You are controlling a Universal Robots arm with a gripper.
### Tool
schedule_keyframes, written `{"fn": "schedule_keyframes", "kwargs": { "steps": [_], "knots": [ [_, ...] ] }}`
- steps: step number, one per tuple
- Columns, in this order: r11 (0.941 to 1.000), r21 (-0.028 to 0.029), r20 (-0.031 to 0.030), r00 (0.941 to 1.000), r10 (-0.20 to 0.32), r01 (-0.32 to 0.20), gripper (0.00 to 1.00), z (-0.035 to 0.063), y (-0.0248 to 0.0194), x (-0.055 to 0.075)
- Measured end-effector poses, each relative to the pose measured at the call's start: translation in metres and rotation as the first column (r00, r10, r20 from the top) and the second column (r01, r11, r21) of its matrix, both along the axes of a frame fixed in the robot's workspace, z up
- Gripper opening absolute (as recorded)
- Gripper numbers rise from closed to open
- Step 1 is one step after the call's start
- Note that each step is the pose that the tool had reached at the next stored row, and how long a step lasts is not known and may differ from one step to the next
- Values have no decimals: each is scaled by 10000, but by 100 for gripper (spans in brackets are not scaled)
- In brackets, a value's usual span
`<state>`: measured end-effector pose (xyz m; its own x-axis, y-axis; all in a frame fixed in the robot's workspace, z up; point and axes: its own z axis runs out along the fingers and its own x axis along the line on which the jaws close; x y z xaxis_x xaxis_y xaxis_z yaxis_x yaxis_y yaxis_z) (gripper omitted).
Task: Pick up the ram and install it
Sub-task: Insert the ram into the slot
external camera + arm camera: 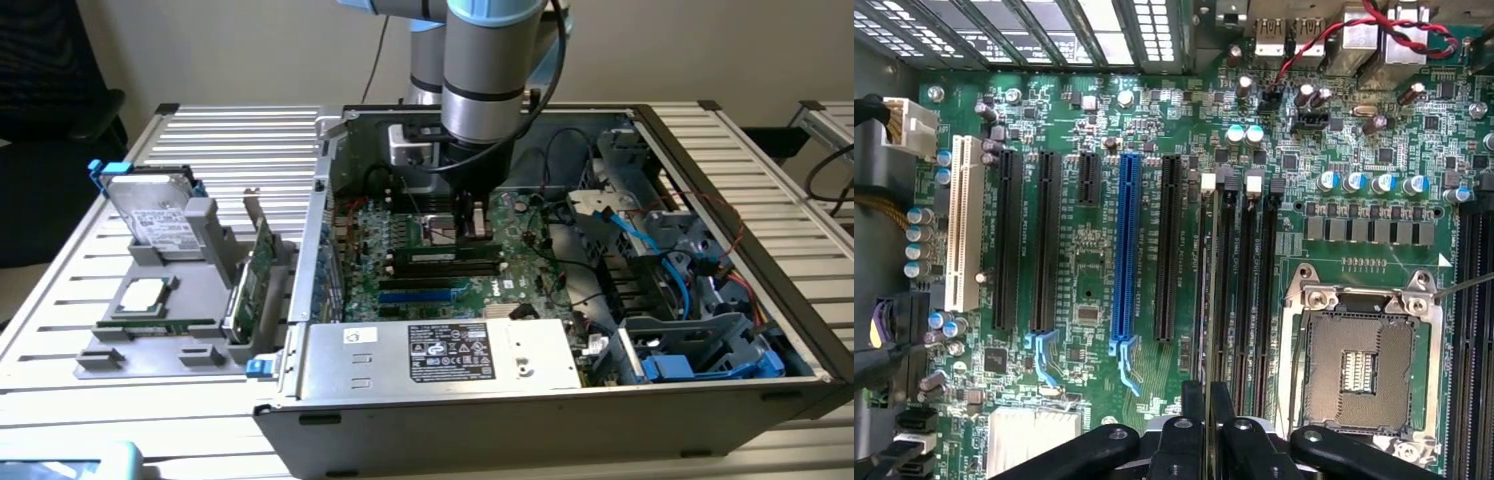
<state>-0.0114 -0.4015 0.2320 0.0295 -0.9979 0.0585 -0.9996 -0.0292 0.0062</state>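
The ram (438, 254) is a thin green stick standing on edge, low over the black memory slots (1222, 290) of the motherboard (400, 285) inside the open computer case (441, 395). My gripper (470, 230) reaches down into the case from above and is shut on the stick's upper edge near its middle. In the wrist view the ram (1198, 400) shows edge-on as a thin blade running out from between the black fingers (1179, 450) of the gripper (1206, 445), in line with the slots. Whether it sits in a slot I cannot tell.
An open CPU socket (1359, 365) lies beside the memory slots, and a blue slot (1124, 250) and black expansion slots on the other side. Drive cages and cables (667, 290) fill the case on the exterior view's right. A grey holder (160, 345) outside carries a hard drive (158, 215) and an expansion card (256, 275).
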Motion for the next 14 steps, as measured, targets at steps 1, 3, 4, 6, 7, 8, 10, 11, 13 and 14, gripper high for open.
{"fn": "schedule_keyframes", "kwargs": {
  "steps": [1, 3, 4, 6, 7, 8, 10, 11, 13, 14],
  "knots": [
    [10000, 2, 1, 10000, -15, 15, 14, -1, 0, 0],
    [10000, 2, 0, 10000, -23, 23, 14, -1, -1, 0],
    [10000, 1, 1, 10000, -27, 27, 14, -1, -3, 0],
    [10000, 2, 1, 10000, -36, 36, 14, -1, -6, 0],
    [10000, 2, 1, 10000, -40, 40, 14, -1, -6, 0],
    [10000, 1, 1, 10000, -44, 44, 14, -1, -9, 0],
    [10000, 1, 0, 10000, -52, 52, 14, -2, -11, 0],
    [10000, 0, 0, 10000, -59, 59, 14, -2, -11, 0],
    [10000, 0, 0, 10000, -72, 72, 14, -4, -11, 0],
    [10000, 1, 0, 10000, -80, 80, 14, -6, -11, 0]
  ]
}}
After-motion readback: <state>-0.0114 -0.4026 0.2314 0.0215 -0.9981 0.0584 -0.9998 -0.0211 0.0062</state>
